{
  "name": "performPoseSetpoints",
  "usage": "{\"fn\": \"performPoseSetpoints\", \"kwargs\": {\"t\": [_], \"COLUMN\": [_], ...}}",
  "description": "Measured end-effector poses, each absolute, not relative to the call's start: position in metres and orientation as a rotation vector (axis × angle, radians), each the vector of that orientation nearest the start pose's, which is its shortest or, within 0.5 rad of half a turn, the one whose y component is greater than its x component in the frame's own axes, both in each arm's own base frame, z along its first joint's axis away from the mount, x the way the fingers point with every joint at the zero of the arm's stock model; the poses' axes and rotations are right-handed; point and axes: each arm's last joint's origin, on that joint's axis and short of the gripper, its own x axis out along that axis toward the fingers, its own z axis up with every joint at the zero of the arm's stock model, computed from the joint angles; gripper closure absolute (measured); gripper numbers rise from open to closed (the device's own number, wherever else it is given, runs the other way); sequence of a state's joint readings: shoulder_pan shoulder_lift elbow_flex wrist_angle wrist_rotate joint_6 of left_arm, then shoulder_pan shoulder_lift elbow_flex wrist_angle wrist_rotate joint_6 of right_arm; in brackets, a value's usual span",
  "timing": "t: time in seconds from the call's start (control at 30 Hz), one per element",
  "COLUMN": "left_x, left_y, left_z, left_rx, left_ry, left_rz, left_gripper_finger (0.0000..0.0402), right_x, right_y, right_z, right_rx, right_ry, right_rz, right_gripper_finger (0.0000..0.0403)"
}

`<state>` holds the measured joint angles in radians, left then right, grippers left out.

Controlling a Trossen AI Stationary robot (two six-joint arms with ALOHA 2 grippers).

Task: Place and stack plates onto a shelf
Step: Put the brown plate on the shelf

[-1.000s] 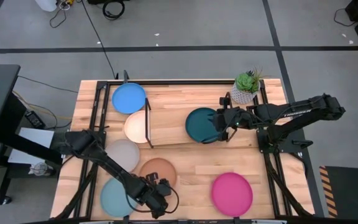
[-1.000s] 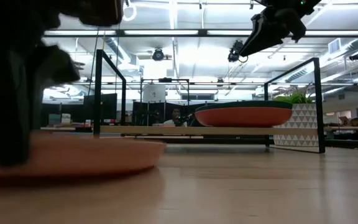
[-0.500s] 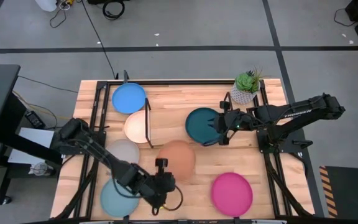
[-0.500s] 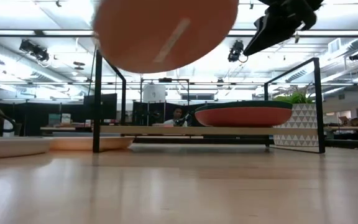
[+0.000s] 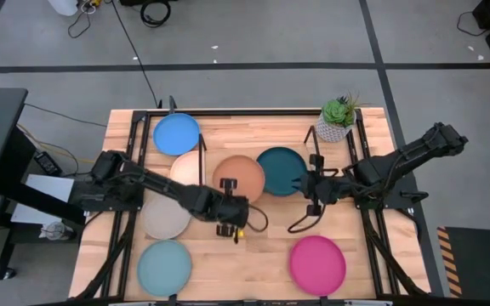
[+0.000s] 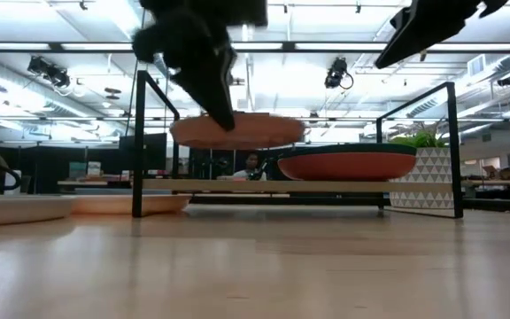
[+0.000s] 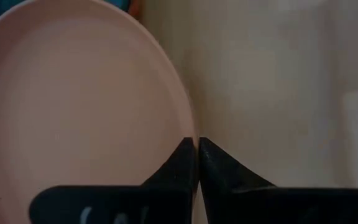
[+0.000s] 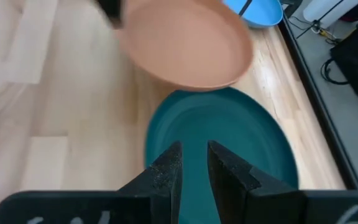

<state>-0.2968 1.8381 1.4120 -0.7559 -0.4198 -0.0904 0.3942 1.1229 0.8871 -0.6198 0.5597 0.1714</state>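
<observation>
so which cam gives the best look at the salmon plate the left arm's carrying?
The high view: most of the salmon plate shows, over the shelf beside the dark teal plate. The low view shows it edge-on, above the board. The left wrist view shows part of it, the fingers pinching its rim. The right wrist view shows it blurred.

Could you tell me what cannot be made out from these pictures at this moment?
- The orange plate: in the high view the dark teal plate covers it; only its side shows in the low view.
- The salmon plate: the left claw holds its rim above the shelf, hiding the board beneath in the high view.
- The right claw: its fingertips are too small in the high view.
</observation>
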Motion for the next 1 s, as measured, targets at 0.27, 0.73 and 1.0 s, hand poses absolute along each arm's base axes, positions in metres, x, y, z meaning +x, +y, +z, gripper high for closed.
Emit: {"fn": "performPoseSetpoints", "kwargs": {"t": [0.27,0.73,1.0], "left_x": [0.355,0.358,0.362], "left_y": [-0.059,-0.046,-0.047], "left_z": [0.217,0.197,0.198], "left_rx": [0.313,0.249,0.232], "left_ry": [1.248,1.205,1.17], "left_rz": [0.265,0.203,0.209], "left_gripper_finger": [0.0386,0.0364,0.0342], "right_x": [0.204,0.203,0.203], "right_y": [0.077,0.077,0.077], "right_z": [0.273,0.272,0.272], "right_rx": [-0.169,-0.107,-0.113], "right_ry": [0.725,0.723,0.726], "right_rz": [-0.243,-0.273,-0.271], "right_gripper_finger": [0.0322,0.0322,0.0322]}}
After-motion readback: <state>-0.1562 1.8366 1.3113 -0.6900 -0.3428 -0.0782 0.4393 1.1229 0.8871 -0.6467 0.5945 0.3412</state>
